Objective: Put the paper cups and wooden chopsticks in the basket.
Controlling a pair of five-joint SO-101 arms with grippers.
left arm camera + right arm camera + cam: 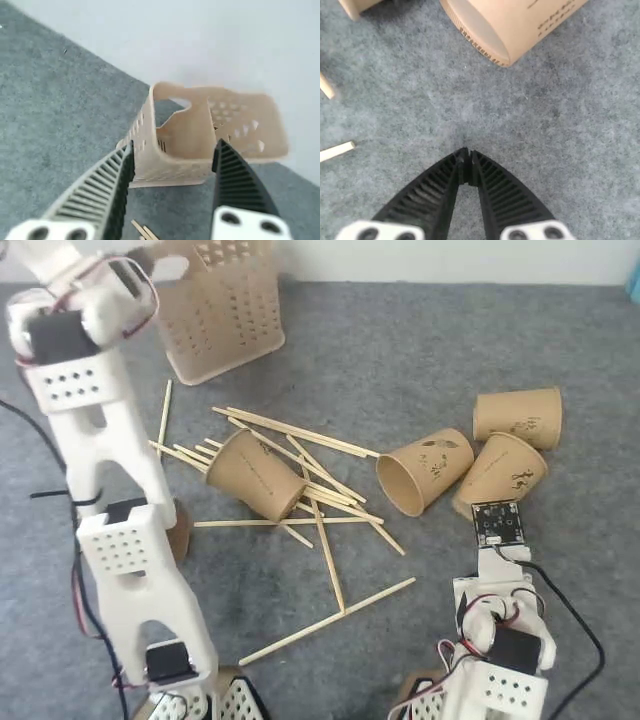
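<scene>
A tan perforated basket (215, 310) stands at the back left of the grey carpet. My left gripper (150, 262) hovers beside its rim, open and empty; in the left wrist view the left gripper (175, 144) frames the basket (185, 135). Wooden chopsticks (320, 505) lie scattered mid-table, with one paper cup (258, 475) on its side on top of them. Other cups lie at right: one (425, 470), a second (500, 472), a third (517, 417). My right gripper (466, 152) is shut and empty, low over bare carpet near a cup's base (515, 25).
A brown round object (180, 530) is half hidden behind the left arm. A single chopstick (330, 620) lies toward the front. Chopstick ends (335, 150) show near the right gripper. A pale wall runs behind the basket.
</scene>
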